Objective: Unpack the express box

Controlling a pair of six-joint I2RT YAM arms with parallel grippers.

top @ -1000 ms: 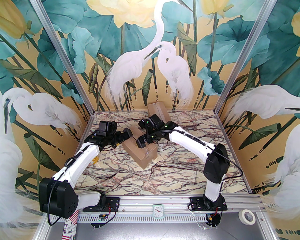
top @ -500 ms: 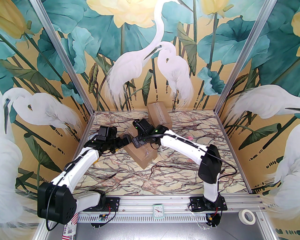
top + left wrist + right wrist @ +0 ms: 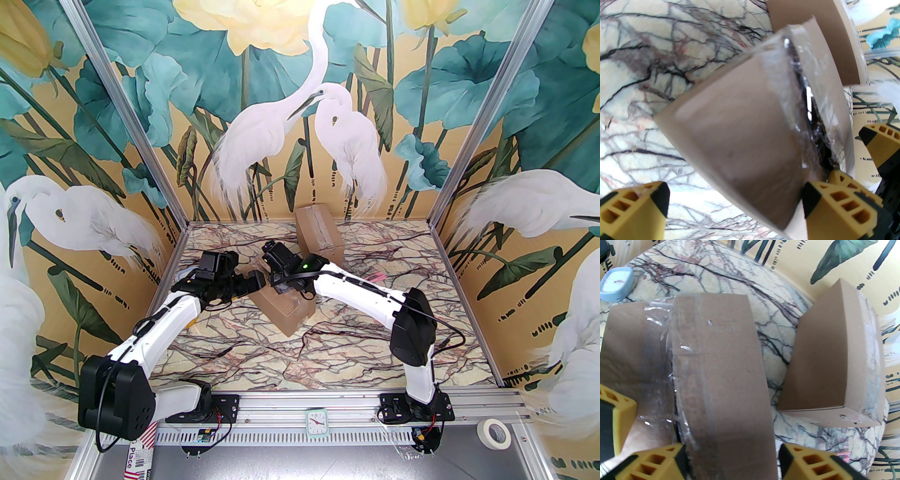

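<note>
Just on the arms' side of the spare box (image 3: 318, 229), the express box (image 3: 286, 314) lies seam-up, its split tape running lengthwise; the right gripper (image 3: 732, 451) straddles one flap, pinch uncertain, better placed than the left gripper (image 3: 736, 194), gaping wide astride the other flap

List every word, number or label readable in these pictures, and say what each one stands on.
"G Place": on the striped tag below the left arm's base; the barcode and small print beside it are too small to read.
Clock: dial numerals too small to read.
Near box and far box: plain cardboard and clear tape, no print visible.
</note>
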